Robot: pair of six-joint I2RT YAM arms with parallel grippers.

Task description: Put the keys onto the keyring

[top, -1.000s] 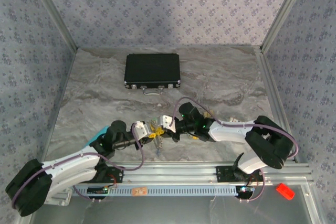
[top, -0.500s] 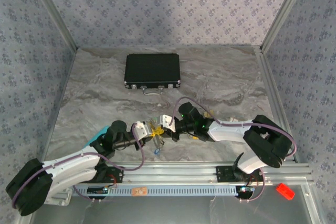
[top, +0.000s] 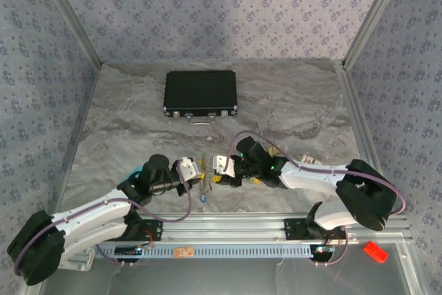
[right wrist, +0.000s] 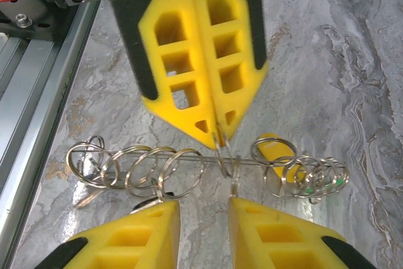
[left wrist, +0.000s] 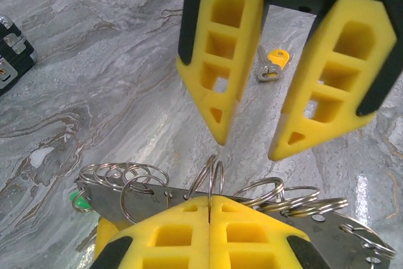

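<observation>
The keyring (left wrist: 126, 181) is a thin silvery bar hung with several wire rings (right wrist: 157, 168). My left gripper (left wrist: 210, 198) is shut on one upright ring at the bar's middle, and the right wrist view shows that gripper (right wrist: 217, 133) from the front. My right gripper (right wrist: 204, 209) is open, facing it just short of the rings, with nothing between its fingers (left wrist: 220, 92). One key (left wrist: 272, 64) with an orange-yellow head lies on the table beyond the right gripper. Another yellow key head (right wrist: 275, 147) sits among the rings near the green tag (right wrist: 315, 187). From above, both grippers meet over the keyring (top: 204, 181).
The black case (top: 201, 92) lies shut at the back of the marble table (top: 290, 101). An aluminium rail (top: 276, 224) runs along the near edge, and it also borders the right wrist view (right wrist: 38, 99). A small red object (top: 373, 251) sits beyond it.
The right gripper has drawn back a little from the left one and its arm lies flatter and further right. The left gripper still holds the keyring in about the same place.
</observation>
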